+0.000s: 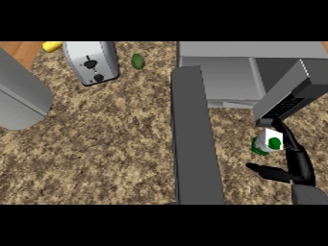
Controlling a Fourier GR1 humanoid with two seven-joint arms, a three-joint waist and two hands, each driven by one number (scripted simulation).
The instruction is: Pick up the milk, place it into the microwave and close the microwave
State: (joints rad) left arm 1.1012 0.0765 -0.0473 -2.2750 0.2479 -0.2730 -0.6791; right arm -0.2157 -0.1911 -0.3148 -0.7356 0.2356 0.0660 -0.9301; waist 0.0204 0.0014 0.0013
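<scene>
Milk (270, 143): small white carton with a green patch on its face and a green edge on its left side, near the right edge of the tabletop (109, 139), just in front of the microwave (227, 72). Right hand (294, 161) open around it, black fingers (288, 139) curled up along the carton's right side, thumb (266, 170) jutting leftward below it. Grey right forearm (309, 194) entering from the lower right corner.

Microwave at the back right of the tabletop, grey, cavity open toward the front. Its door (195, 139) swung wide: a long dark grey slab running from the microwave's left front corner toward the front edge of the tabletop, just left of the milk and hand. A second grey slab with a dark keypad (294, 91) slanting down from the microwave's right side, its lower end just above the carton.

Toaster (90, 62) at the back, left of centre, silver with a dark lever panel, tilted a little. Small green item (137, 61) just right of the toaster (kind hard to tell). Yellow item (51, 46) at the back edge, just left of the toaster. Large grey cylinder (10, 91) across the upper left, over the left edge of the tabletop: a forearm by the look of it, no hand visible at its end. Tabletop speckled brown, with wood showing at the left and right back corners.
</scene>
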